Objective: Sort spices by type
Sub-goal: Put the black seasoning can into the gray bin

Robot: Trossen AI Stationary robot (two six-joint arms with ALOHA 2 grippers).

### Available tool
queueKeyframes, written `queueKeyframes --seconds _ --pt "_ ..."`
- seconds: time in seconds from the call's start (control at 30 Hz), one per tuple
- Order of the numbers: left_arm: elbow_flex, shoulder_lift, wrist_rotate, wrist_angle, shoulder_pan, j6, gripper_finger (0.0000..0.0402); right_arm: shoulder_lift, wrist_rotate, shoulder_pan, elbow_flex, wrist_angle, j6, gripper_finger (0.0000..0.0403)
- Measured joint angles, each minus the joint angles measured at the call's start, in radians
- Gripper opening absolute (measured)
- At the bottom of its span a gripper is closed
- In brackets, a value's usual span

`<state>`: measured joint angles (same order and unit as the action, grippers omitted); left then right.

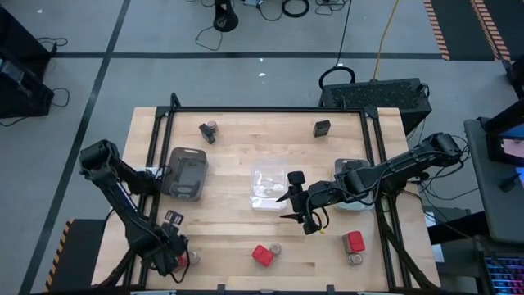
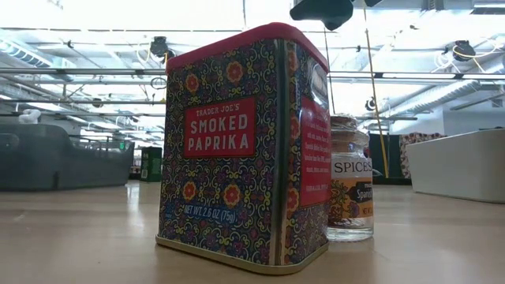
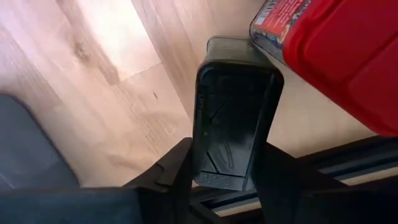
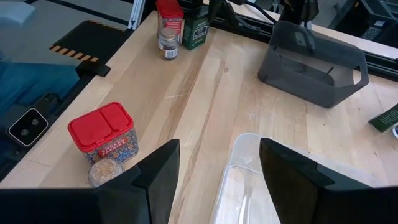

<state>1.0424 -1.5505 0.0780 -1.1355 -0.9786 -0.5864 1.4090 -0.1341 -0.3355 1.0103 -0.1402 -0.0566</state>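
Pinching a black box (image 3: pixel 233 118) between its two fingers, the left gripper (image 1: pixel 174 250) sits at the near left corner of the wooden surface (image 1: pixel 246 147); a red box (image 3: pixel 339 53) lies just beside that black box, its printed side too blurred to read. The right gripper (image 1: pixel 299 215) hangs over the middle of the surface with its fingers spread and nothing between them, next to a clear tray (image 1: pixel 268 187). A dark grey tray (image 1: pixel 187 172) stands left of centre and a pale grey tray (image 1: pixel 354 192) shows partly under the right arm.

In the low view a tall patterned tin with a red lid (image 2: pixel 245 146) fills the foreground, its red label reading "TRADER JOE'S SMOKED PAPRIKA" and, lower down, "NET WT. 2.6 OZ (75g)". Just behind it stands a small round jar (image 2: pixel 349 177) whose label shows "SPICES" and part of a word beginning "Span".

Another red box (image 1: pixel 354 242) with a jar (image 1: pixel 355 259) just beside it stands near the front right. At the far edge stand a lone black box (image 1: pixel 322 127) and another black box (image 1: pixel 205 133) with a jar (image 1: pixel 212 126) beside it.
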Motion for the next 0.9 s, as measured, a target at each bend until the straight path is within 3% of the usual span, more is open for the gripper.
queueKeyframes --seconds 0.13,0.3,0.47,0.67,0.9 --pt "0.044 0.013 -0.012 -0.106 0.018 0.001 0.014 0.0 0.0 0.0 0.0 0.013 0.0 0.0203" --pt "0.124 0.056 -0.121 -0.222 0.065 -0.009 0.014 0.0 0.0 0.0 0.0 0.08 0.004 0.0203" --pt "0.213 0.072 -0.217 -0.221 0.167 -0.008 0.014 0.029 -0.001 0.003 0.0 0.174 0.055 0.0203" --pt "0.306 0.073 -0.238 -0.092 0.347 -0.01 0.014 0.12 0.005 0.007 0.0 0.308 0.108 0.0203" --pt "0.318 0.069 -0.234 0.114 0.544 -0.01 0.0141 0.128 0.004 0.029 -0.001 0.351 0.2 0.0203"
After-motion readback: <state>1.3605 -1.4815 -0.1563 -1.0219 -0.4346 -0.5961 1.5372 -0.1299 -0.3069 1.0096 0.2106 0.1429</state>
